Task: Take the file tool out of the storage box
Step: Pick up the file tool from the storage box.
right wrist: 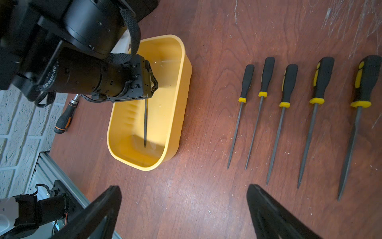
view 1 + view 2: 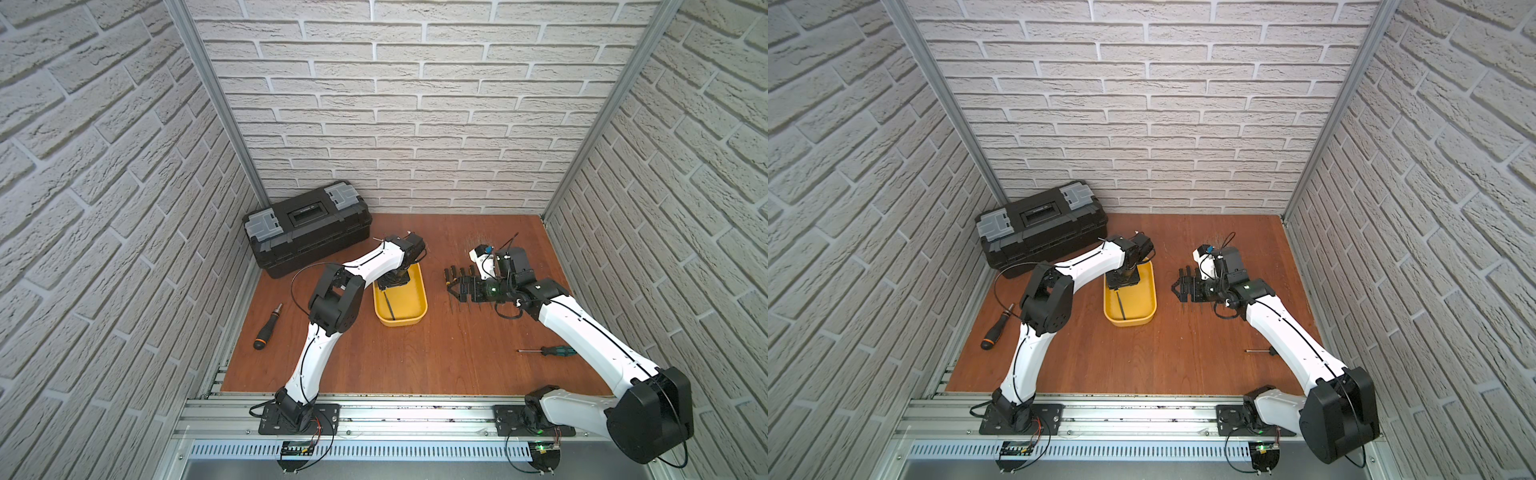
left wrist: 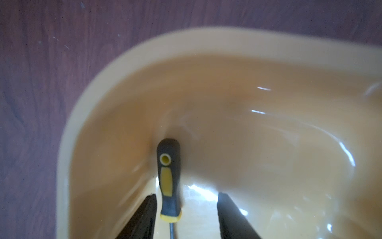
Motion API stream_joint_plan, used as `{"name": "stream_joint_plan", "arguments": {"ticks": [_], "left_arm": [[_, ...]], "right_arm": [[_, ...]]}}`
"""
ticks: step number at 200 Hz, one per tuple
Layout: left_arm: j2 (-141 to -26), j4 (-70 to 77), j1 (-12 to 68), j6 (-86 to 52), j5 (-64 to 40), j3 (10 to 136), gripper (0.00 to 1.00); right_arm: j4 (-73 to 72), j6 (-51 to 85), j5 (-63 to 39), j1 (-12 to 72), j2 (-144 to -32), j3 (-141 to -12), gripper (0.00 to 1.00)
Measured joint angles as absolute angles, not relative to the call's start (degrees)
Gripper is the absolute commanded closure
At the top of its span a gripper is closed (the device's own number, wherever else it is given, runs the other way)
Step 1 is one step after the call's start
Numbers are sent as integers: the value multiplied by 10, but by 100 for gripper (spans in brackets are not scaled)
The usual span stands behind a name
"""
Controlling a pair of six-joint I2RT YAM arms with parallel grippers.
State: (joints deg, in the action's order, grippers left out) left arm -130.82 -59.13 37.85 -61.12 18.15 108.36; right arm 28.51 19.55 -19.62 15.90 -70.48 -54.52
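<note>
The file tool [image 3: 168, 180], a slim dark steel shaft on a black-and-yellow moulded handle, lies flat on the floor of the storage box [image 2: 401, 323]. This box is a shallow bright yellow plastic tray with rounded corners, and the file sits close along one wall with its butt in a corner.

The left pincer [image 3: 187, 195] is down inside the tray. It is partly open and straddles the handle without yet pinching it. One finger [image 3: 148, 211] sits just beside the handle, perhaps touching it; the blur hides which.

The file looks light and rigid. Its thin shaft would likely be slippery, so the thicker, grippier handle is the better hold. The smooth, light tray may slide.

The right pincer [image 1: 184, 187] hangs wide open and empty over the reddish-brown wooden surface [image 2: 415, 361].
</note>
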Motion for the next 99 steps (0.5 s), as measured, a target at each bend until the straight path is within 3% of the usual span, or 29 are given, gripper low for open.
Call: {"name": "stream_joint_plan", "arguments": {"ticks": [99], "left_arm": [[-1323, -577, 374, -593, 198, 1087, 56]], "right_arm": [[285, 197, -196, 158, -701, -545, 1]]}}
